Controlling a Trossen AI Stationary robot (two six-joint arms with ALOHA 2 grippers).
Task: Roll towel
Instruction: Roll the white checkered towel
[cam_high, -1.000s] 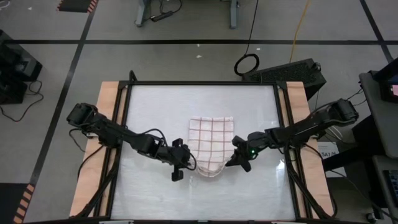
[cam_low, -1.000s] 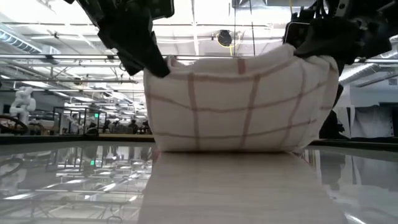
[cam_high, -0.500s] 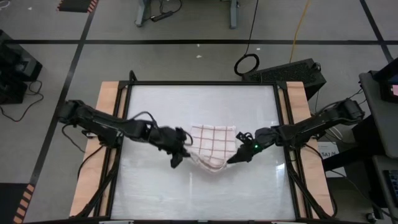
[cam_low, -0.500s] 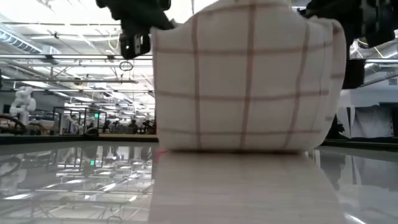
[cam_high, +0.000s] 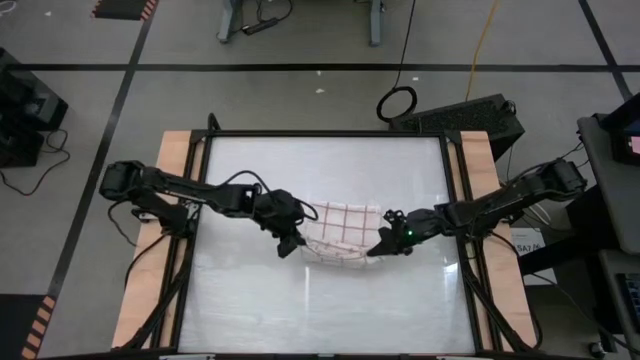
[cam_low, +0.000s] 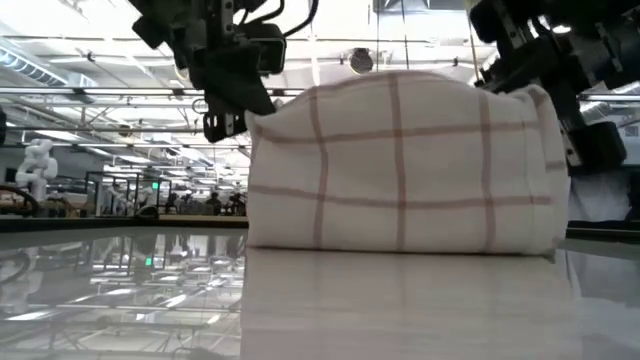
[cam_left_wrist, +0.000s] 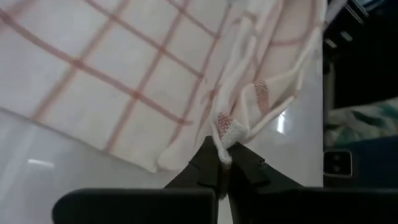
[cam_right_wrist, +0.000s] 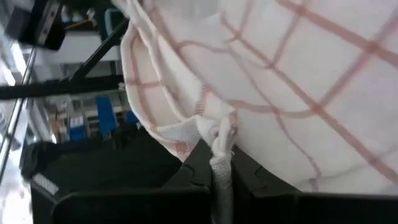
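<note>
The white towel (cam_high: 341, 226) with red-brown grid lines lies mid-table. Its far part is flat on the glass, and its near edge is lifted and curled over toward the far side. In the low view the towel (cam_low: 400, 170) stands as a rounded wall with its lower fold on the table. My left gripper (cam_high: 293, 243) is shut on the towel's left near corner. My right gripper (cam_high: 381, 247) is shut on the right near corner. My left gripper pinches a bunched corner (cam_left_wrist: 226, 129) of the towel between its two fingers, several gathered layers. The fingers slant down from the table's left. The corner is lifted clear and the cloth runs off it in folds to the part on the table. My right gripper pinches the other bunched corner (cam_right_wrist: 221, 138) between its two fingers, and a twisted strip of cloth runs back between them. The fingers come slanting down from the table's right. The corner is held up while the towel's far part stays on the table.
The glass tabletop (cam_high: 260, 300) sits in a dark frame with wooden side rails (cam_high: 170, 200). Bare glass lies near, far and to both sides of the towel. A black case (cam_high: 460, 112) and cables lie on the floor beyond the far edge.
Both grippers have carried the towel's near corners toward the table's far edge, first up and then lower, rolling their wrists. The near edge has curled over the flat part. The towel now spans less from near to far, while its far part has stayed on the table.
</note>
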